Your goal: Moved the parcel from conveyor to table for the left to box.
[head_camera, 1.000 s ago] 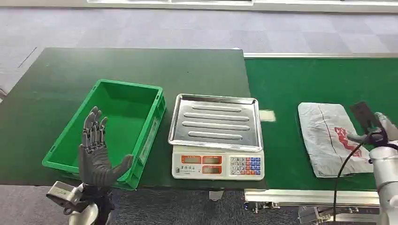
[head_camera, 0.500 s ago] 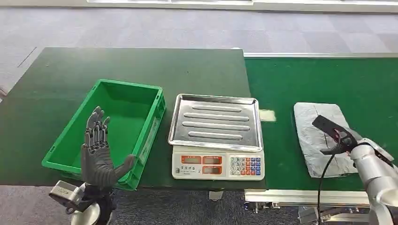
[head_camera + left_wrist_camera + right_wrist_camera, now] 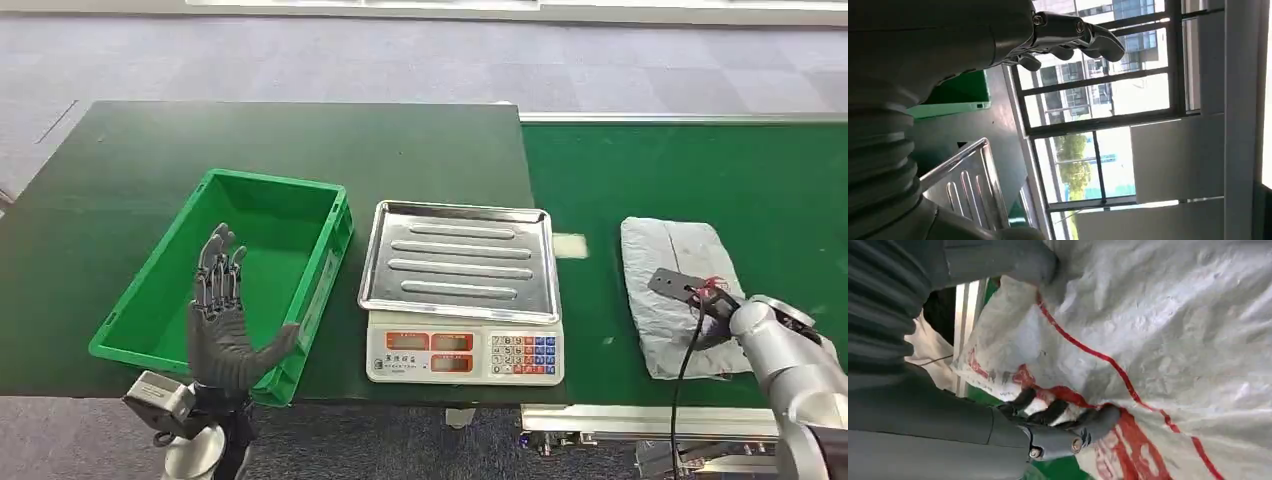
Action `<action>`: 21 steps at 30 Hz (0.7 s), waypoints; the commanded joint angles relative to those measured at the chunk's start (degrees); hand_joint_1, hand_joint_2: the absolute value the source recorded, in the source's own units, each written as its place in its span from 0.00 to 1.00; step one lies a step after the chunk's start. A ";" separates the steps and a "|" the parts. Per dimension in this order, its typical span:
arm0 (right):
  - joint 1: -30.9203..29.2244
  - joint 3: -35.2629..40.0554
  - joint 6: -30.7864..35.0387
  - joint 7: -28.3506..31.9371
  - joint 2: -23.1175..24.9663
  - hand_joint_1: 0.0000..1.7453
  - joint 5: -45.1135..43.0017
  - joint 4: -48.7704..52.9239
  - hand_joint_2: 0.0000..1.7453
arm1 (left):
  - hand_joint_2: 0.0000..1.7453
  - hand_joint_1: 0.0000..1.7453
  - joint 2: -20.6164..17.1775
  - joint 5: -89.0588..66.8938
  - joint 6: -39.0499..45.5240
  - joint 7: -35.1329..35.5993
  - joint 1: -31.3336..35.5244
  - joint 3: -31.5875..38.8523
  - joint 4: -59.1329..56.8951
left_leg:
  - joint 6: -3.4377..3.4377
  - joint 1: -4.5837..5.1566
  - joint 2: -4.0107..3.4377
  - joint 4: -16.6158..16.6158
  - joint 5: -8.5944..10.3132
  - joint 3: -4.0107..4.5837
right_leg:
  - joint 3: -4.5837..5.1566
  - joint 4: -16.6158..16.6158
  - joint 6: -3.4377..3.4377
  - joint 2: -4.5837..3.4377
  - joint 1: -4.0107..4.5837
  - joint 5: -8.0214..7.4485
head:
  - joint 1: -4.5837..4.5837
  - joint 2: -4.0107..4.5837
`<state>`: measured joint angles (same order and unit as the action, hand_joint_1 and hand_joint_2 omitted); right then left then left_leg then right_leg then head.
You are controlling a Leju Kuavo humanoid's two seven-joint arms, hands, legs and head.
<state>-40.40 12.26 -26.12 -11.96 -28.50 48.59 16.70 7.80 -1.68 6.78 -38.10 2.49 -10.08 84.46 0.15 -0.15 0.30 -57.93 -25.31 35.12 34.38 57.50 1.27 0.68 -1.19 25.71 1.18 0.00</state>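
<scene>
A grey-white parcel point(image 3: 670, 260) with red print lies flat on the green conveyor belt point(image 3: 700, 160), right of the scale. My right hand point(image 3: 703, 300) is down on its near part. In the right wrist view the dark fingers point(image 3: 1063, 420) curl into the crinkled parcel point(image 3: 1173, 340) and the thumb point(image 3: 1033, 260) presses at its folded edge, so the hand grips the bag. My left hand point(image 3: 225, 325) is raised upright, fingers spread, holding nothing, in front of the green box point(image 3: 330, 270). The left wrist view shows its fingers point(image 3: 1073, 35) against windows.
A scale with a steel tray point(image 3: 460, 255) and keypad stands between the box and the belt. The dark green table point(image 3: 300, 150) holds the box and scale. A black cable point(image 3: 690, 370) hangs down from my right hand. The belt's near edge has a metal rail point(image 3: 640, 420).
My right hand has come down and leftward from above the parcel's right side onto its near part and closed on it. The parcel has shifted a little left. The left hand drifted slightly right.
</scene>
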 commanded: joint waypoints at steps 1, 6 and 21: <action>-1.78 1.56 0.61 1.54 1.24 1.00 -0.14 -3.29 1.00 | 1.00 0.00 -0.94 0.45 0.49 0.39 1.38 -1.38 -2.25 | -0.03 -0.02 -0.07 0.05 -0.01 -0.11 | -0.10 -0.07 -0.07 -0.07 0.03 -0.02 | 0.00 0.00; -1.35 1.02 -0.34 3.14 0.79 1.00 -0.53 -3.37 1.00 | 1.00 0.00 -0.96 0.52 0.51 0.44 1.50 -1.44 -1.99 | -0.03 -0.03 -0.06 0.08 -0.02 -0.16 | -0.15 -0.11 -0.09 -0.07 0.04 -0.01 | 0.00 0.00; -6.15 -19.58 48.00 24.01 7.88 1.00 -13.33 10.35 1.00 | 1.00 0.00 -1.20 0.48 1.97 0.65 -5.55 0.68 7.00 | -0.04 0.04 -0.53 0.01 -0.09 0.07 | 0.15 0.08 -0.10 -0.55 -0.03 -0.06 | -0.02 0.00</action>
<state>-42.15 9.65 3.52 -2.04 -27.52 43.73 17.60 7.61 -1.22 7.91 -37.88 -1.05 -10.14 88.63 0.15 -0.14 0.29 -57.92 -25.31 35.28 34.47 57.53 1.26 0.66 -1.19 25.71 1.16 0.00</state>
